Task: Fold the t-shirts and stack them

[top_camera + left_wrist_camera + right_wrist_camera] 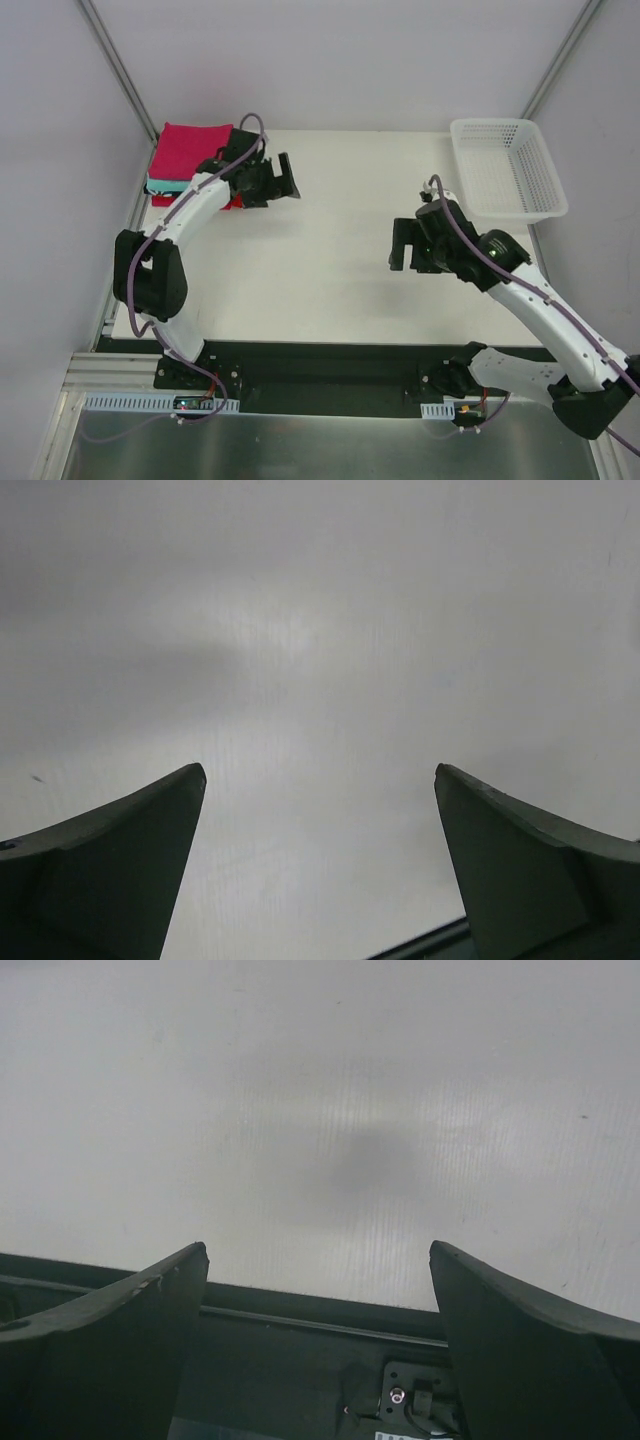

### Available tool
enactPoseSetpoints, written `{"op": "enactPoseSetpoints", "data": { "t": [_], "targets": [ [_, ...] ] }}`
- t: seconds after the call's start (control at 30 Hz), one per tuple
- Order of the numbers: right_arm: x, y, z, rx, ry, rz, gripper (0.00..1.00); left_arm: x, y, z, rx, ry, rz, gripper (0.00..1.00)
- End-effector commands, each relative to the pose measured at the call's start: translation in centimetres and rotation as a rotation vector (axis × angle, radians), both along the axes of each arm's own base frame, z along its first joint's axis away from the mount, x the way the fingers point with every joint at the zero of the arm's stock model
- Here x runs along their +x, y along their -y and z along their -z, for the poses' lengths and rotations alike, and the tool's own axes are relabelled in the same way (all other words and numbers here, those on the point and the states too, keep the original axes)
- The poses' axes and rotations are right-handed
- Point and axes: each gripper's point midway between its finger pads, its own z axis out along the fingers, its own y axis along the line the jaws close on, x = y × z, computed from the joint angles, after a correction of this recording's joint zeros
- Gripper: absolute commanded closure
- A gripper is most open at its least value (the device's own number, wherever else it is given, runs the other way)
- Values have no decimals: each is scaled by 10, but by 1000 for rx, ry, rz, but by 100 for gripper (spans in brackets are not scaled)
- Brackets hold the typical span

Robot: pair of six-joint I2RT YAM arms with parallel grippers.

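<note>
A stack of folded t-shirts stands at the table's far left corner. The crimson-pink t-shirt (188,148) lies on top, with a teal edge (165,186) and a red one (163,201) showing under it. My left gripper (284,180) is open and empty, just right of the stack above the bare table; its wrist view shows white table and a bit of the black rail between the fingers (120,860). My right gripper (402,247) is open and empty over the middle right of the table, and its wrist view shows table and the black front rail.
A white plastic mesh basket (506,166) stands at the far right corner. Grey walls with metal posts close in the back and sides. The black mounting rail (330,375) runs along the near edge.
</note>
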Motion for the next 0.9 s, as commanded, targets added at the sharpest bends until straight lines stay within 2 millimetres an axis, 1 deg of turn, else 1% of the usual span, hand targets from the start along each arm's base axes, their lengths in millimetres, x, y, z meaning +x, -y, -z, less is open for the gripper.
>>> {"op": "enactPoseSetpoints", "data": {
  "t": [0.0,0.03,0.07,0.13,0.23,0.27,0.33,0.37,0.43,0.47,0.5,0.53,0.57,0.6,0.63,0.67,0.7,0.73,0.8,0.87],
  "targets": [
    [33,10,-18,-114,95,44,4,-60,43,14,49,-53,151,1],
    [38,14,-16,-153,93,46,4,-71,59,18,92,-39,198,1],
    [42,16,-16,-169,98,51,4,-77,63,24,119,-43,210,1],
    [47,21,-15,-188,100,63,4,-92,72,29,136,-54,214,1],
    [47,22,-14,-180,91,66,4,-111,73,30,162,-45,200,1],
    [45,21,-9,-167,90,66,4,-124,77,26,176,-19,223,1],
    [44,21,-3,-150,84,83,4,-135,75,24,197,4,215,1],
    [41,20,5,-135,69,97,4,-149,74,24,208,17,227,1],
    [39,19,14,-120,54,112,4,-162,71,27,197,15,207,1],
    [36,19,17,-102,45,123,4,-174,64,32,212,20,202,1],
    [32,22,28,-114,24,126,4,-180,61,35,214,19,187,1],
    [29,24,31,-118,22,130,4,-185,56,37,215,21,178,1],
    [27,28,32,-125,27,136,4,-193,47,40,219,27,172,1],
    [23,35,33,-138,41,139,4,-193,39,40,233,45,154,1],
    [21,46,31,-172,62,158,4,-197,31,37,232,70,146,1],
    [20,52,29,-187,81,164,4,-198,25,35,241,90,141,1],
    [15,61,20,-193,127,158,4,-196,19,32,256,117,123,1],
    [15,69,14,-207,159,172,4,-199,14,25,242,146,117,1],
    [9,78,-3,-186,240,165,4,-199,8,19,240,179,106,1],
    [5,86,-12,-169,290,183,4,-203,5,16,229,195,110,1]
  ]
}}
